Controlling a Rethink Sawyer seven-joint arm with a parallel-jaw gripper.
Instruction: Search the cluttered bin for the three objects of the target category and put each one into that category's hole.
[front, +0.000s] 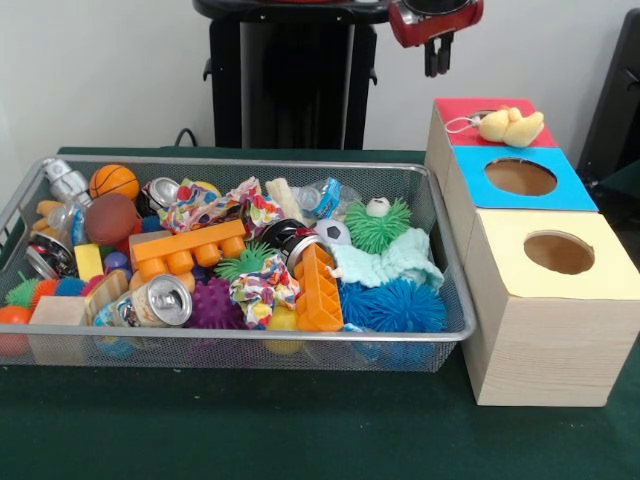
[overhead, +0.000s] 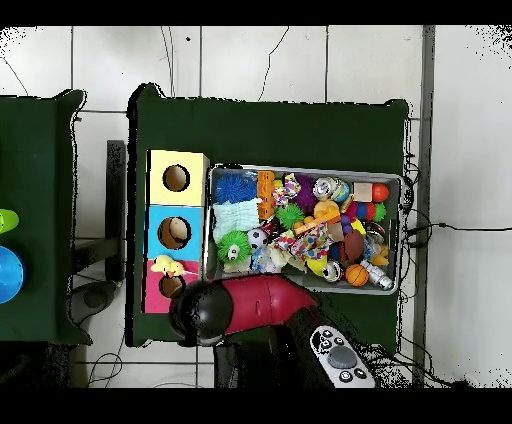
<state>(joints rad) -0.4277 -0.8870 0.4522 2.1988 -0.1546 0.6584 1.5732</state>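
Green tabletop: a yellow toy animal (front: 511, 127) lies on the red box (front: 455, 110) beside its hole, unposted. Jaws hang above, empty, closed. Bin (front: 452, 330) remains cluttered.

Silver wire-mesh bin (front: 440, 335), metal rim

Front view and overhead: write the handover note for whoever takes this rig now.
Pincer: raised above the red-topped box, nothing in it; shut.
Yellow toy animal: lying on the red top, beside or partly over its hole, not dropped through.
Blue top's hole shows something pale inside; yellow top's hole shows nothing.
Bin: still packed with clutter; a yellow shape near the front rim may be another target, unclear.
Left: get that toy through the hole, then search the bin for the other two.
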